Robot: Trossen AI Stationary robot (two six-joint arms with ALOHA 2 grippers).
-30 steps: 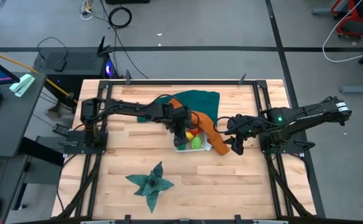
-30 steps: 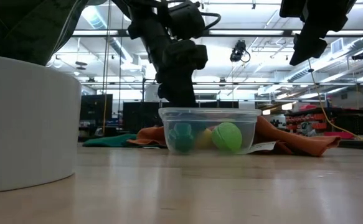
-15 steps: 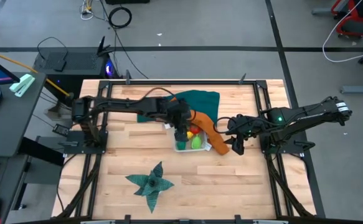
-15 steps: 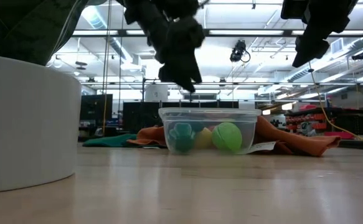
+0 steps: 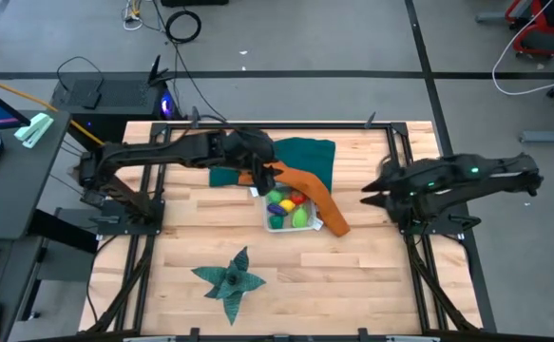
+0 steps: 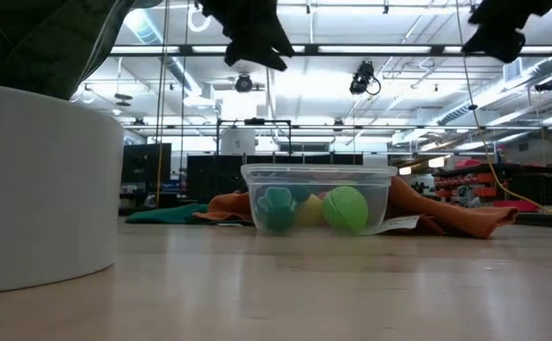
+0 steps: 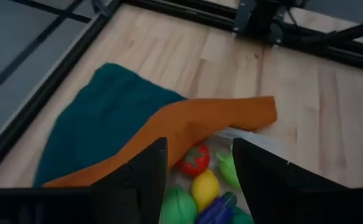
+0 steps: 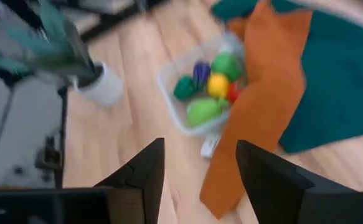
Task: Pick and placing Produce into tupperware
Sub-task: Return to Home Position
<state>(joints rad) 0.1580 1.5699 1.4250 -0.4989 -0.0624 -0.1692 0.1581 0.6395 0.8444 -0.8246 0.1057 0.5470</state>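
Note:
The clear tupperware [image 5: 265,217] stands at mid-table on its base, and its wall [image 6: 380,189] shows in the low view. Several toy produce pieces lie in it: red [image 7: 195,160], yellow [image 7: 205,188], light green [image 5: 300,218], dark green [image 6: 276,208] and purple [image 8: 200,70]. My left gripper [image 5: 265,176] hangs open and empty above the tupperware's far-left corner, with its fingers [image 7: 149,171] framing the produce from above. My right gripper [image 5: 370,190] is open and empty, raised near the table's right side, well away from the tupperware [image 8: 169,93].
A long orange cloth [image 5: 310,190] lies against the tupperware's far and right sides and partly over a teal cloth [image 5: 305,152] behind it. A star-shaped dark green piece [image 5: 231,278] sits in a white pot [image 6: 39,189] near the near edge. Bare wood lies to the left and right.
My left gripper has risen out of the tupperware and drawn back up toward the table's far-left. My right gripper has lifted and pulled back toward the right edge. The tupperware and the produce in it have stayed put.

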